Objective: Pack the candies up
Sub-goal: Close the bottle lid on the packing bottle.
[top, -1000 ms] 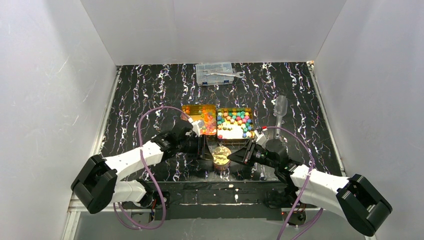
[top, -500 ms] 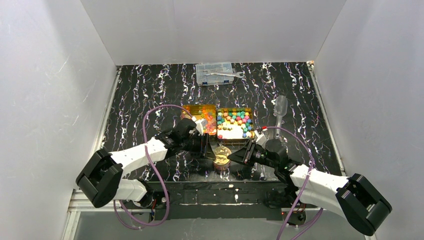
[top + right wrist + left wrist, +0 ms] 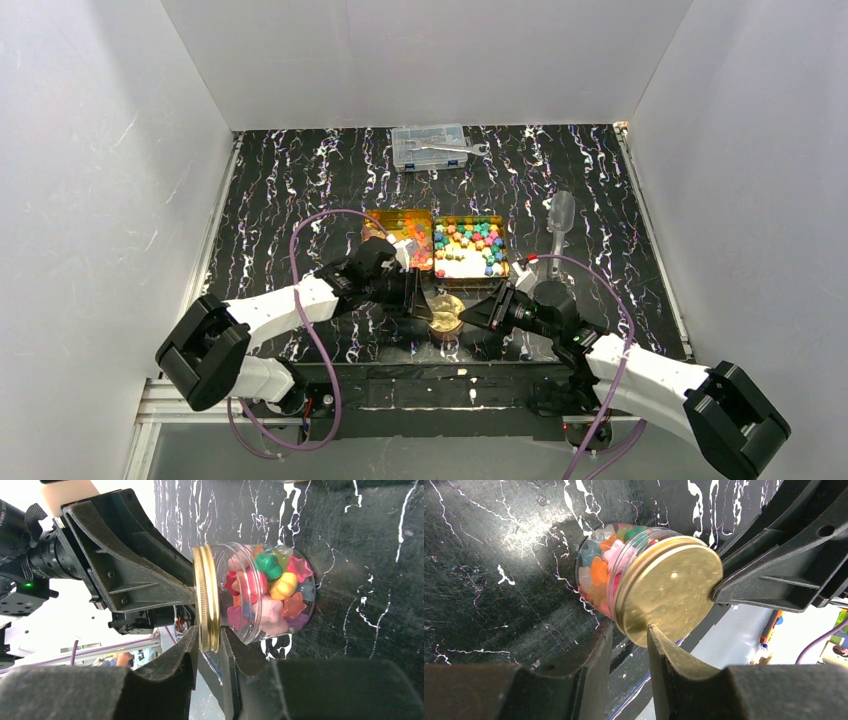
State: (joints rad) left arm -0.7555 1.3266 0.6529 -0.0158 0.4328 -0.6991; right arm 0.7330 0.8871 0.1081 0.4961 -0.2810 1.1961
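Note:
A small clear jar (image 3: pixel 445 318) full of candies (image 3: pixel 272 587) stands near the table's front edge, capped with a gold lid (image 3: pixel 669 587). My left gripper (image 3: pixel 629 632) comes at it from the left. It is shut on the lid's rim, one finger on the lid's face and one against the jar (image 3: pixel 599 570) below it. From the right, my right gripper (image 3: pixel 209 632) pinches the same lid (image 3: pixel 206 595) edge-on. In the top view both grippers (image 3: pixel 425 303) (image 3: pixel 470 315) meet at the jar. More candies lie in two trays behind.
An orange tray (image 3: pixel 383 222) holds glossy red and orange candies. Beside it a gold tray (image 3: pixel 460 267) holds multicoloured ones. A clear compartment box (image 3: pixel 432 146) with a wrench sits at the back. A clear scoop (image 3: pixel 562 215) lies to the right. White walls enclose the table.
My left arm has shifted slightly right at the jar and its jaws have narrowed onto the lid. The right gripper has stayed at the lid, barely shifting.

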